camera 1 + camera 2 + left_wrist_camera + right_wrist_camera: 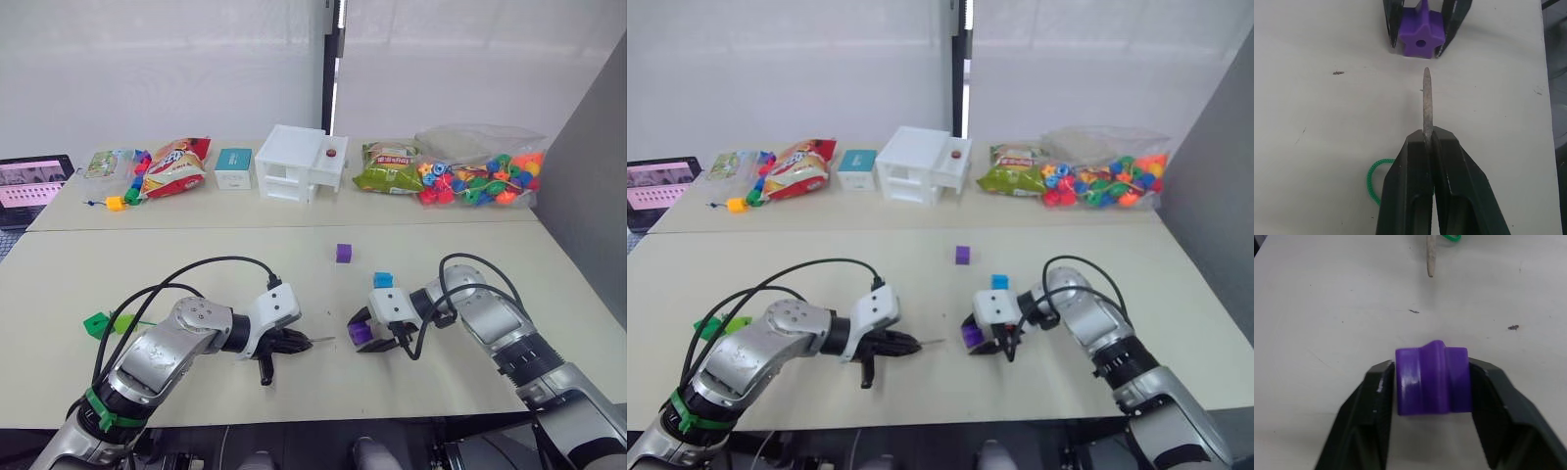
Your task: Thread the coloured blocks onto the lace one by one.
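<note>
The lace's pale tip [1426, 100] points at the hole of a purple block [1421, 41] low in the frame's centre, a small gap between them. The left gripper [1428, 142] is clamped on the tip; the right gripper [1432, 382] squeezes the block between both fingers on the table [196, 264]

Even, bright diffuse light from the white backdrop at 12 o'clock; soft short shadows on the table [294, 284]. Wrist views sharp, slightly washed; no glare.
</note>
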### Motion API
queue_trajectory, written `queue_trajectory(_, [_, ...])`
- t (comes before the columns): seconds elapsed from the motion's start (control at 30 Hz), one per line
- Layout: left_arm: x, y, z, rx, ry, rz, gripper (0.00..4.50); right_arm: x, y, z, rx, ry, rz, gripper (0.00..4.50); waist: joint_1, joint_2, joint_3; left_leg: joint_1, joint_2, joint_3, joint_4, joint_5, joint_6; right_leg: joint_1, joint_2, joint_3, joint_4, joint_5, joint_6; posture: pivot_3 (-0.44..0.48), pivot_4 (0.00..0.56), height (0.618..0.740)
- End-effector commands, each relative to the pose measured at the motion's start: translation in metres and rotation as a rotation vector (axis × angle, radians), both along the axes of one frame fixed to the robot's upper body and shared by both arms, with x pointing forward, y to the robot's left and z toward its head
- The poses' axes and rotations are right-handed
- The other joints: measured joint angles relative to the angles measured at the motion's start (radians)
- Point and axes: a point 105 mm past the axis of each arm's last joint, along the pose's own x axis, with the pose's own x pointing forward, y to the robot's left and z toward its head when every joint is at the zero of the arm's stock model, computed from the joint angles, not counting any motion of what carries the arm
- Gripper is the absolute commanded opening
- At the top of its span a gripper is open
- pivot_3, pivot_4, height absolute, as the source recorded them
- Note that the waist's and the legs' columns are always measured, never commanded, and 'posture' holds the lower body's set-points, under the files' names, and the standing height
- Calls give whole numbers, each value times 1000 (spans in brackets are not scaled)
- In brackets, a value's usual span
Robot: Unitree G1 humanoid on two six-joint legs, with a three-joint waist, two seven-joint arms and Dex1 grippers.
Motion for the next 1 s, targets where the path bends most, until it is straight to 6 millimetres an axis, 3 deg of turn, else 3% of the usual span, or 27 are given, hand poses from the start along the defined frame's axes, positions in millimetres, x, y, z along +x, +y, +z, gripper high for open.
queue_trajectory(0.03, [-2,-4,5,-9,-27,-22,0,7,-1,4,27,-21,-50,1361,0,0,0,0,0,0,0,0,0,0,0,0,0,0,0,0,150,740])
queue_trajectory(0.4, [6,-2,9,110,-93,-21,0,-12,17,-8,51,34,-268,1361,-5,0,0,1,0,0,0,0,0,0,1,0,2,0,0,0,150,740])
queue_trajectory(1.0, [13,-12,3,103,-119,-50,0,-31,31,-10,54,87,-242,1361,-3,0,0,0,0,-1,0,0,0,0,1,0,1,0,0,0,150,740])
